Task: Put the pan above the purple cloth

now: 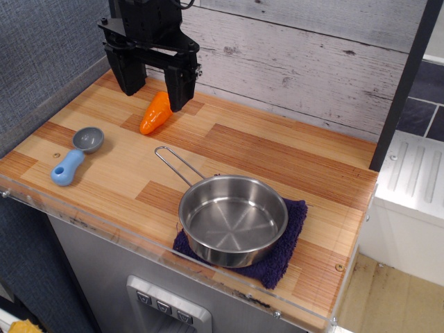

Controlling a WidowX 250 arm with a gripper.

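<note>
The pan (234, 220), a small shiny steel saucepan, sits on top of the purple cloth (288, 243) near the table's front right. Its thin wire loop handle (177, 165) points back left. The cloth shows as a dark purple fringe around the pan's right and front sides. My gripper (152, 94) is black and hangs above the back left of the table, far from the pan. Its two fingers stand apart with nothing between them.
An orange carrot-like toy (155, 113) lies just below and behind the gripper. A grey-and-blue scoop (76, 155) lies at the left. The wooden table (277, 152) has a clear plastic lip along its front edge. A grey plank wall stands behind.
</note>
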